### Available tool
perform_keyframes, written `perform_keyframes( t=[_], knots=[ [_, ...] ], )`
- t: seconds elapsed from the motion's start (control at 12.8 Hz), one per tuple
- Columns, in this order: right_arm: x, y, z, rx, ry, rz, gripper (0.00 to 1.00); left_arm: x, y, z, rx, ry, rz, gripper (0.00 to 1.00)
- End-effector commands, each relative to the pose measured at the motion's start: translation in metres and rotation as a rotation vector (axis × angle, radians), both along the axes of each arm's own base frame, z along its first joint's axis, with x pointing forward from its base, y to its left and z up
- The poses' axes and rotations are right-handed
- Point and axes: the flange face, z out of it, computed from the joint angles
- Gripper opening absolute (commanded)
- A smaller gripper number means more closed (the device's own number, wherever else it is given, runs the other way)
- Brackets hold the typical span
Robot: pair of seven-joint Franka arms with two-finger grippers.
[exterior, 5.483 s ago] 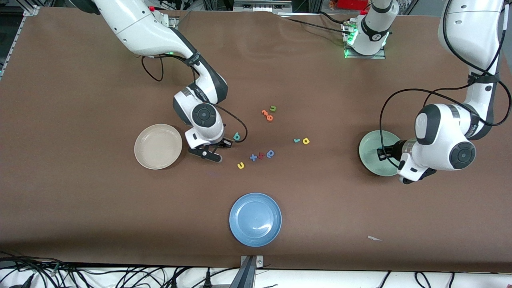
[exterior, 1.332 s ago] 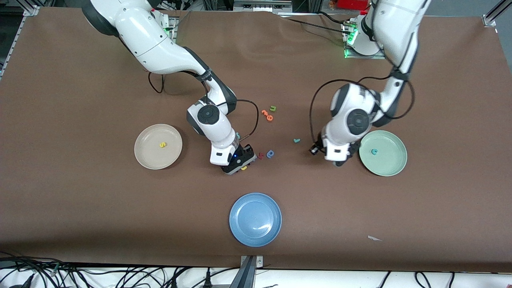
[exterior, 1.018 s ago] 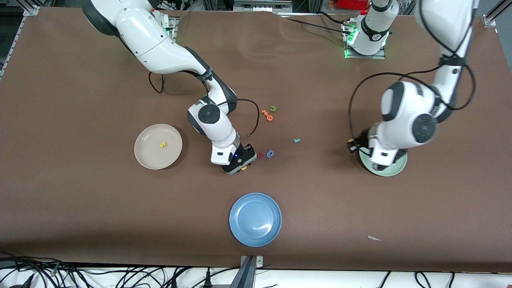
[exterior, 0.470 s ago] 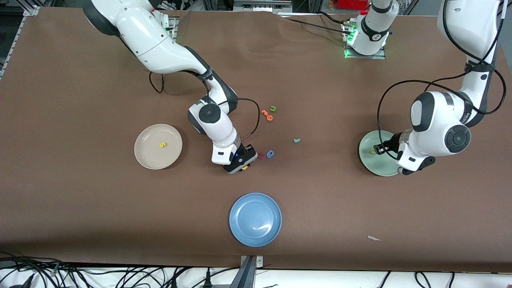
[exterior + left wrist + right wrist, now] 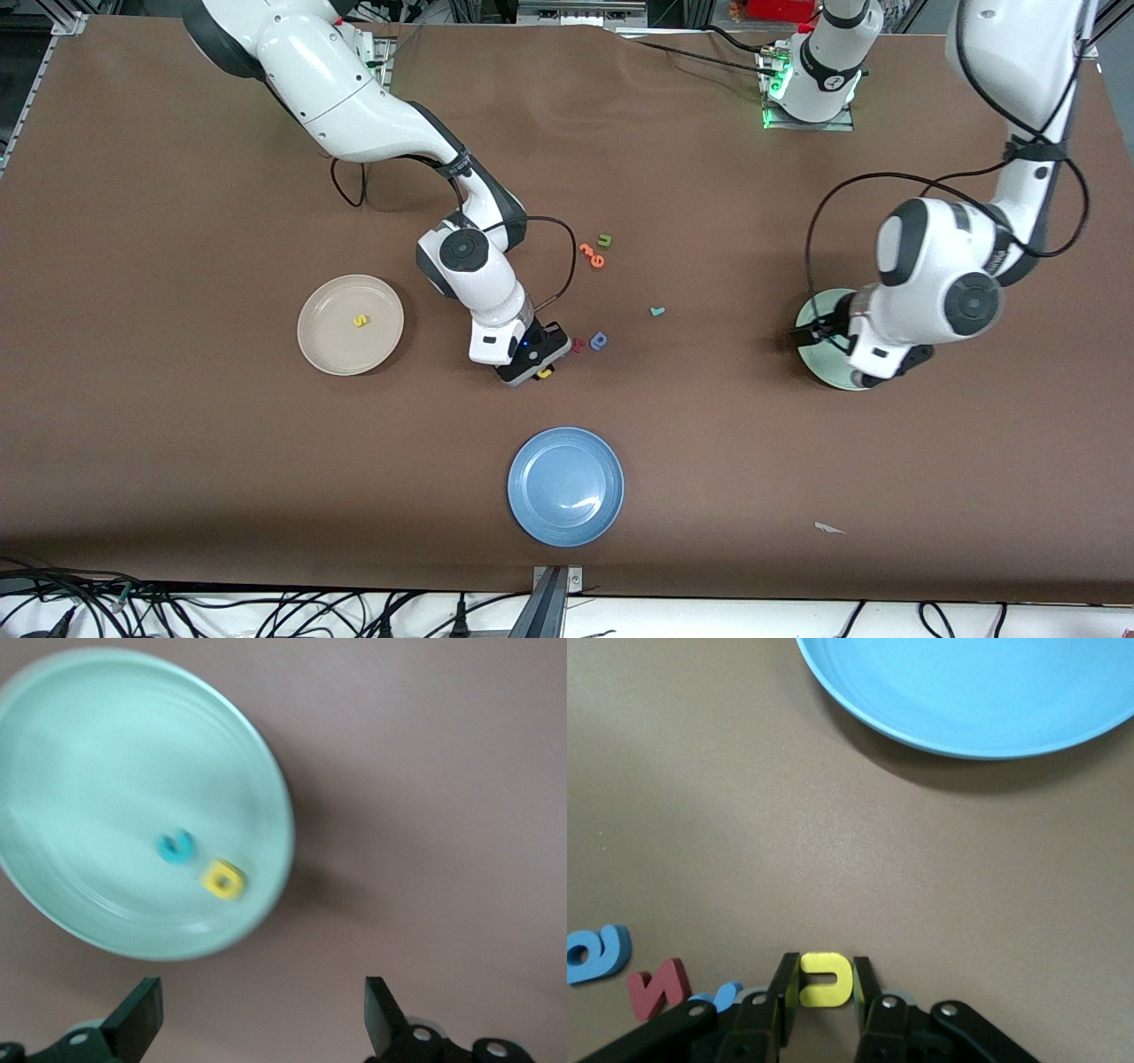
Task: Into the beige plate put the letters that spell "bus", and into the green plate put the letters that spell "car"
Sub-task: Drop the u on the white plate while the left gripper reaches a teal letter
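My right gripper (image 5: 537, 367) is down on the table between the beige plate (image 5: 350, 353) and the loose letters, shut on the yellow "u" (image 5: 826, 985), which still rests on the table. A yellow "s" (image 5: 360, 321) lies in the beige plate. My left gripper (image 5: 261, 997) hangs open and empty just beside the green plate (image 5: 97, 753), at the plate's edge toward the right arm's end. A teal "c" (image 5: 177, 847) and a yellow "a" (image 5: 222, 879) lie in that plate. The teal "r" (image 5: 656, 311) lies on the table in the middle.
A blue plate (image 5: 565, 486) sits nearer the front camera than my right gripper. A red letter (image 5: 578, 345) and a blue "a" (image 5: 599, 340) lie right beside that gripper. Orange letters (image 5: 592, 255) and a green "u" (image 5: 605, 240) lie farther back.
My left gripper opened over the green plate, left the yellow "a" in it and drew off toward the table's middle. My right gripper closed on the yellow "u".
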Motion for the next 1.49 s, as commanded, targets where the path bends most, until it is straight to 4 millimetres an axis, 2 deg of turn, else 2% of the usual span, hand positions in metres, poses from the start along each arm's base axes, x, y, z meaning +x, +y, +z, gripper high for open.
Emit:
perform_keyframes(
  t=[0.0, 0.23, 0.31, 0.47, 0.63, 0.78, 0.86, 0.94, 1.17, 1.33, 1.41],
  knots=[
    [0.001, 0.001, -0.010, -0.004, -0.003, 0.012, 0.30, -0.014, -0.074, 0.004, 0.017, 0.007, 0.042, 1.00],
    [0.002, 0.000, -0.005, -0.007, -0.005, 0.014, 0.30, -0.022, -0.145, -0.018, -0.018, -0.069, 0.101, 0.99],
    [0.005, -0.002, 0.006, -0.017, -0.005, 0.010, 0.30, -0.027, -0.162, -0.030, -0.020, -0.086, 0.106, 0.97],
    [0.014, -0.012, 0.031, -0.054, 0.016, -0.009, 0.30, -0.034, -0.186, -0.049, -0.031, -0.113, 0.093, 0.92],
    [0.029, -0.038, 0.046, -0.074, 0.025, -0.040, 0.30, -0.039, -0.200, -0.065, -0.036, -0.123, 0.077, 0.86],
    [0.034, -0.052, 0.068, -0.117, 0.054, -0.055, 0.29, -0.039, -0.212, -0.078, -0.034, -0.117, 0.064, 0.82],
    [0.035, -0.066, 0.082, -0.157, 0.087, -0.066, 0.28, -0.043, -0.217, -0.083, -0.031, -0.110, 0.052, 0.79],
    [0.034, -0.085, 0.088, -0.193, 0.118, -0.074, 0.27, -0.047, -0.222, -0.087, -0.028, -0.105, 0.041, 0.79],
    [0.026, -0.169, 0.095, -0.247, 0.163, -0.096, 0.27, -0.053, -0.228, -0.094, -0.018, -0.092, 0.048, 0.79],
    [0.017, -0.223, 0.097, -0.278, 0.198, -0.120, 0.27, -0.066, -0.235, -0.104, -0.004, -0.071, 0.035, 0.79],
    [0.010, -0.252, 0.091, -0.291, 0.229, -0.152, 0.27, -0.067, -0.235, -0.106, -0.002, -0.067, 0.036, 0.79]
  ],
)
